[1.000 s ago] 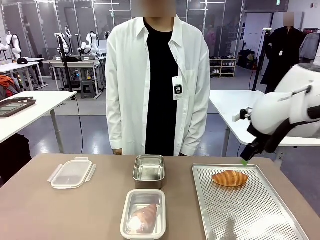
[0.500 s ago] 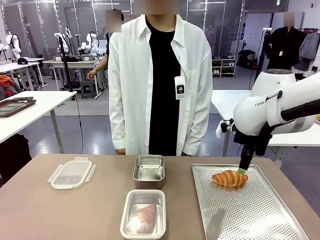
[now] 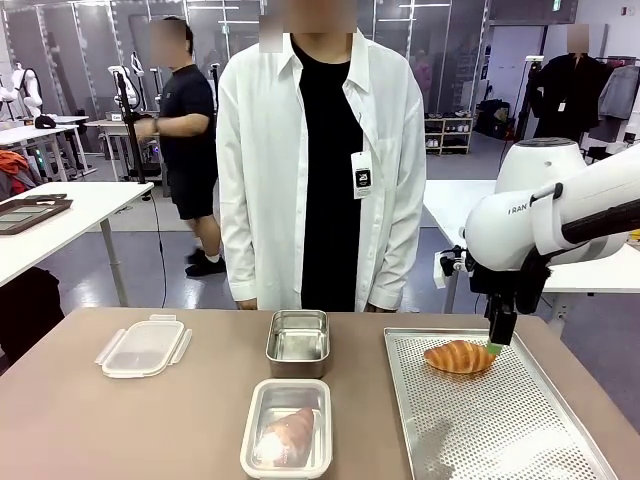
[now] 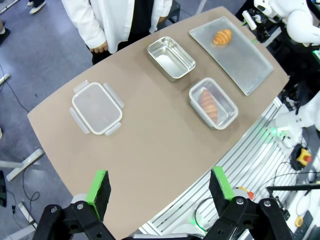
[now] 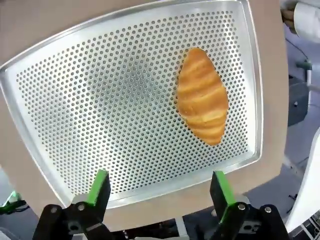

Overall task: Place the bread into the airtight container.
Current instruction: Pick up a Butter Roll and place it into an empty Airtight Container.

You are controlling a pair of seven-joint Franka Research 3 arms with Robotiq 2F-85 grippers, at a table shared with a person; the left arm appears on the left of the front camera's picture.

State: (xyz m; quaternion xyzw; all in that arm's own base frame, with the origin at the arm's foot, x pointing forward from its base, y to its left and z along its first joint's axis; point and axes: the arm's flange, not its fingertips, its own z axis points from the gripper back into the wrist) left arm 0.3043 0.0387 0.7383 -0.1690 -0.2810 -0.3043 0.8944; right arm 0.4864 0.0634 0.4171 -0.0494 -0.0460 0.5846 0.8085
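Observation:
A golden croissant, the bread [image 3: 459, 357], lies at the far end of the perforated metal tray [image 3: 500, 420]. My right gripper [image 3: 496, 343] hangs open well above the tray, fingers pointing down. In the right wrist view the bread [image 5: 202, 95] lies ahead of the open right gripper [image 5: 157, 187], to the right of its line. An empty steel container [image 3: 298, 338] stands mid-table. Nearer me a second container [image 3: 262, 405] holds another croissant [image 3: 289, 436]. High above the table my left gripper [image 4: 160, 185] is open, with the empty container [image 4: 170, 58] and the bread [image 4: 222, 36] far below.
A clear plastic lid [image 3: 143, 346] with side clips lies on the table's left part. A person in a white shirt [image 3: 320, 170] stands at the far edge behind the containers. Bare brown tabletop [image 3: 120, 420] stretches across the near left.
My right arm turned its gripper above the tray. A person has walked into the background on the left.

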